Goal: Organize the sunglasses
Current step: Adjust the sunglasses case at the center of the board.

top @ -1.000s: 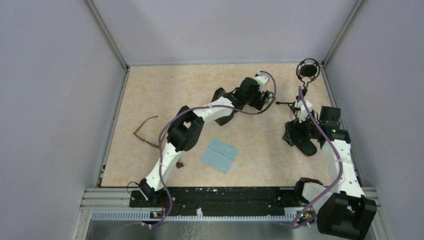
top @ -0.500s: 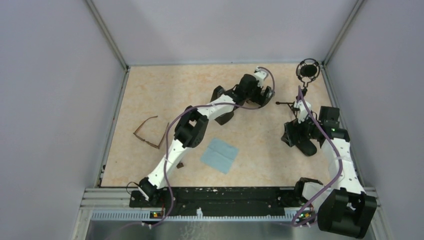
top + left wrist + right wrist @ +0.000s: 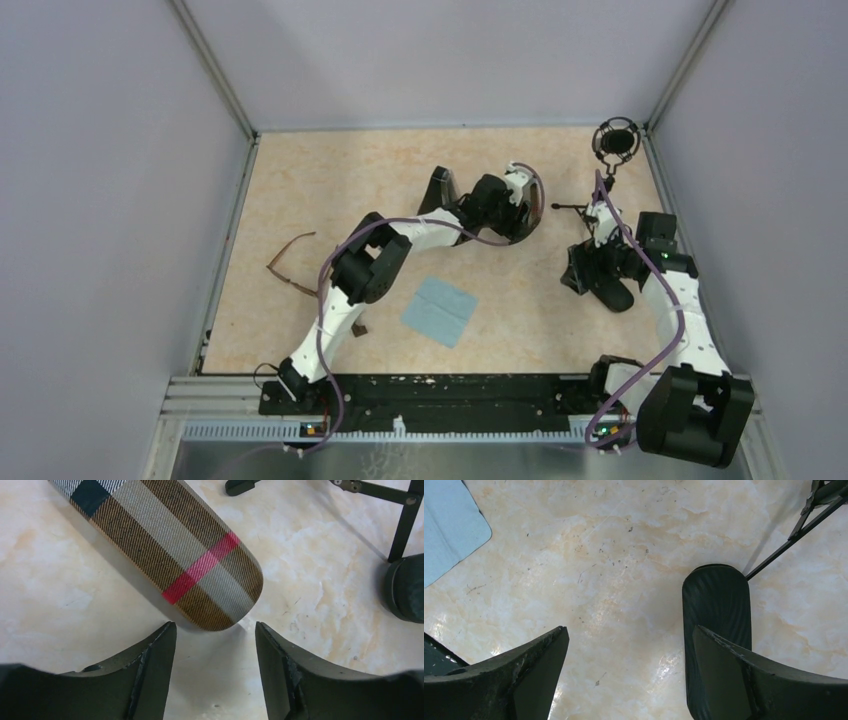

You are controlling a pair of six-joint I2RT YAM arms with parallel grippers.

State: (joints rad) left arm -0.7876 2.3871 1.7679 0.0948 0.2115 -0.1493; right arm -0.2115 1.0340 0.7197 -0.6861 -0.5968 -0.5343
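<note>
Grey walls close in a beige marbled table [image 3: 330,180]. By the look of it the tidying has barely begun. The brown-framed sunglasses [image 3: 294,264] lie unfolded at 9 o'clock, temples spread, well apart from both grippers and in no case. A small brownish scrap [image 3: 361,328] shows from under the left arm at about 7 o'clock; it is too hidden to tell whether it is the other pair.

The left gripper [image 3: 215,630] hangs at about 1 o'clock with its jaws apart and nothing between them. The rounded end of the plaid case [image 3: 165,545] lies just ahead of the gap. The right gripper [image 3: 629,632] hovers at 3 o'clock, spread wide over bare table, and a dark oval thing [image 3: 716,605] lies at its right finger.

A black triangular case [image 3: 438,190] stands at 12 o'clock and a blue cloth [image 3: 440,310] lies at 6. A small tripod stand [image 3: 614,140] rises at 2 o'clock, and its thin legs reach down near both grippers — the likeliest snag. Every pair has yet to be folded and put away.
</note>
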